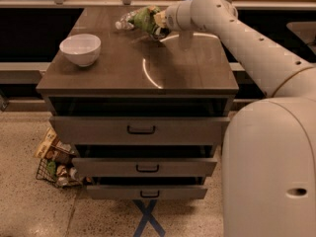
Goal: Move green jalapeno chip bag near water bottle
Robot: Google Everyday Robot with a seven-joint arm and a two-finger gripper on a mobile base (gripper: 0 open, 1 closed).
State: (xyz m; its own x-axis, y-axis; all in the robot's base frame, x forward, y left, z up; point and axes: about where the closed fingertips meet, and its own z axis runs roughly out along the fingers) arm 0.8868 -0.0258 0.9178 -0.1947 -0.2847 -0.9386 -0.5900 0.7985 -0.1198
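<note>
Drawers (140,130) stand partly pulled out at the front, beneath the worktop (187,73). On its left side sits a white bowl (80,48). Farther back, the hand (159,21) at the end of the arm (256,48) is letting go of the green jalapeno chip bag (144,19), just beside the water bottle (126,21), which lies on its side near the worktop's far edge.

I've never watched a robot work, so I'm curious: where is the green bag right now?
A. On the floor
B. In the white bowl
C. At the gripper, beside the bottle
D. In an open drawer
C: the bag is at the opening gripper over the far end of the cabinet, right beside the bottle.
</note>
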